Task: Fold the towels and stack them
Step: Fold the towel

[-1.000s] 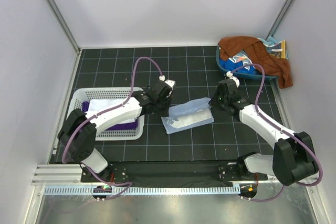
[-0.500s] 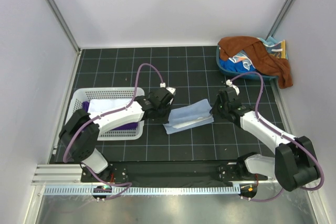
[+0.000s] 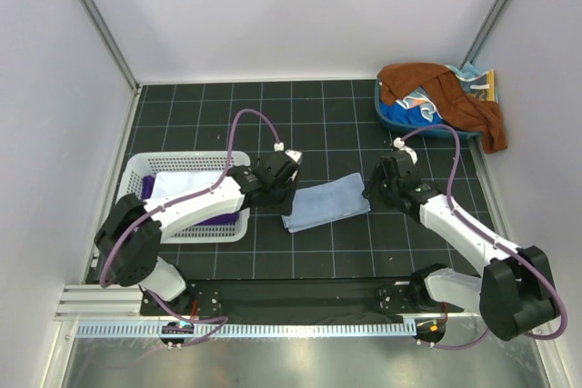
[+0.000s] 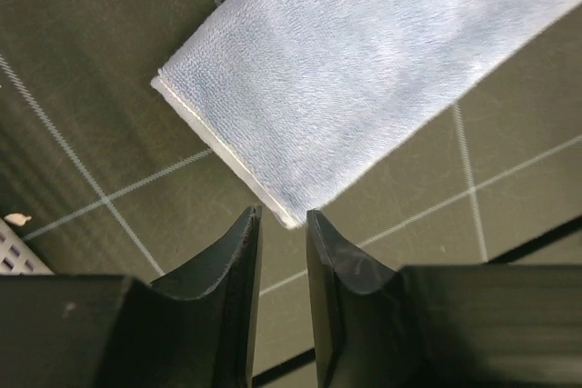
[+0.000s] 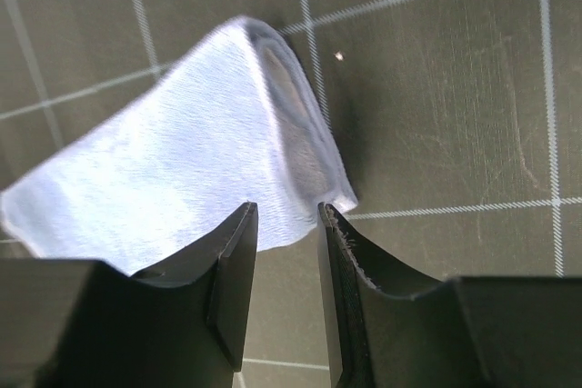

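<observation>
A light blue towel [image 3: 326, 202] lies folded flat on the black grid mat between the two arms. My left gripper [image 3: 285, 195] sits at its left end with the jaws a little apart and nothing between them. In the left wrist view the towel corner [image 4: 291, 215] lies just past the fingertips [image 4: 251, 220]. At the right end my right gripper [image 3: 369, 192] stands open. In its wrist view the towel [image 5: 182, 170] bulges up just beyond the empty jaws. A white towel [image 3: 186, 184] and a dark purple towel [image 3: 216, 218] lie in the basket. A rust-brown towel [image 3: 446, 88] drapes over the tub.
The white slotted basket [image 3: 136, 170] stands at the left beside my left arm. A blue tub [image 3: 398, 117] at the back right corner holds more bunched cloth under the brown towel. Metal frame posts and white walls close in the mat.
Both grippers have opened and let go of the light blue towel. Its raised upper layer has come down, so it now lies folded flat.
</observation>
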Robot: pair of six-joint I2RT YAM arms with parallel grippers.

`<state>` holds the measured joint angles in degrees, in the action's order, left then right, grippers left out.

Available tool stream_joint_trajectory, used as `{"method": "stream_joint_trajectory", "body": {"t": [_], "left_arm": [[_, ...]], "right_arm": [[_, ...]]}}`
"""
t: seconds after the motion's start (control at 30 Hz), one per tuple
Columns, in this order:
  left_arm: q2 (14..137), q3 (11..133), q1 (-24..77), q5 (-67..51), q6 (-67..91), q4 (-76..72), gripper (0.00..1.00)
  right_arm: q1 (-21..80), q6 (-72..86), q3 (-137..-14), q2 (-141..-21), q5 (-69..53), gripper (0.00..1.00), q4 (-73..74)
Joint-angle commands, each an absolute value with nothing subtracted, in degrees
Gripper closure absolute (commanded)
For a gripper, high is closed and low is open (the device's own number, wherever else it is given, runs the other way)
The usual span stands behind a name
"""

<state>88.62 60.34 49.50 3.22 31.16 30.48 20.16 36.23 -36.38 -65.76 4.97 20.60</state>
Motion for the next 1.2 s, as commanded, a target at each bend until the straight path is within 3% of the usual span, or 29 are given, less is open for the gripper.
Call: {"method": "stream_joint_trajectory", "body": {"t": [0.0, 0.23, 0.6, 0.93, 1.17], "left_arm": [[84.82, 64.15, 49.75, 2.99, 32.34, 31.99, 0.75], [89.55, 63.38, 49.75, 1.76, 37.61, 28.83, 0.87], [99.49, 58.89, 50.54, 1.4, 41.57, 21.01, 0.9], [98.53, 62.66, 50.45, 4.74, 39.46, 24.96, 0.84], [94.31, 66.79, 50.45, 8.95, 41.13, 29.35, 0.74]], "right_arm": [[20.65, 35.68, -40.17, -62.32, 5.72, 0.6, 21.8], [23.29, 37.26, -40.52, -66.61, 4.75, 0.61, 18.73], [19.25, 38.76, -33.23, -75.06, 6.95, 0.68, 13.97], [18.81, 39.11, -35.85, -67.51, 8.0, 0.68, 19.94], [19.07, 36.39, -41.39, -62.66, 5.54, 0.61, 23.2]]}}
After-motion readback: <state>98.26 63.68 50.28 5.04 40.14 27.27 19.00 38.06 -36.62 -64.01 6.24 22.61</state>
